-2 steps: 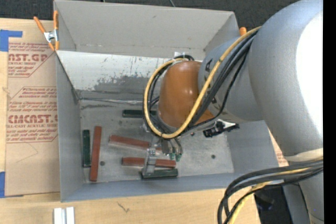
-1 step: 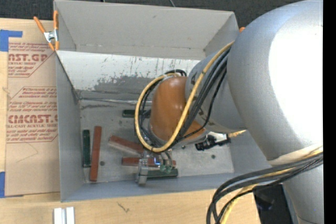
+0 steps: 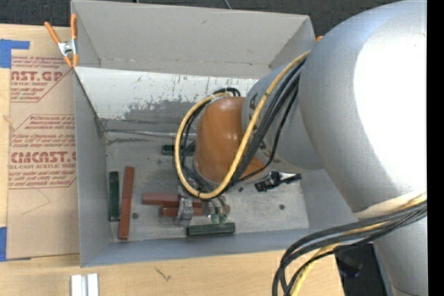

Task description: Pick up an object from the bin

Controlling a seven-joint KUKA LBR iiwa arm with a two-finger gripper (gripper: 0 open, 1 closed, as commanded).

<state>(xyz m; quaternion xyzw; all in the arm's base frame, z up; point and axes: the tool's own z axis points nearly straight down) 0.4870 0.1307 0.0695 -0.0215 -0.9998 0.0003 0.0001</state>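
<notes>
**Hand** [image 3: 202,210]: it sits low over the floor of the bin [image 3: 90,170], in the near half and roughly mid-width. It hangs beneath the orange wrist cover [image 3: 218,135] and the yellow cables [image 3: 179,142]. Clutter masks its tip, so I cannot tell whether it is wide or narrow. Nothing can be confirmed as held.

**Nearest thing:** 1 short dark green bar [image 3: 210,229] lies flat just on the near side of the hand. Whether the 2 touch or stand a hair apart, I cannot tell. The bar's long axis runs left to right, parallel to the bin's near wall.

**Judgement:** the coming move turns on this relation. The hand would have to close across that axis, from near to far. The near wall stands close behind the bar, which leaves little room on that side.

**Next out:** 2 short red-brown pieces [image 3: 161,200] lie directly left of the hand, and their right ends reach up against it. They also run left to right.

**Farther out:**
- 1 long red-brown stick [image 3: 126,203] and 1 dark green stick [image 3: 113,196] lie side by side by the left wall. Their axes run near to far, well apart from the hand.
- 1 black clip-like thing [image 3: 277,180] lies to the hand's right, clear of it.
</notes>
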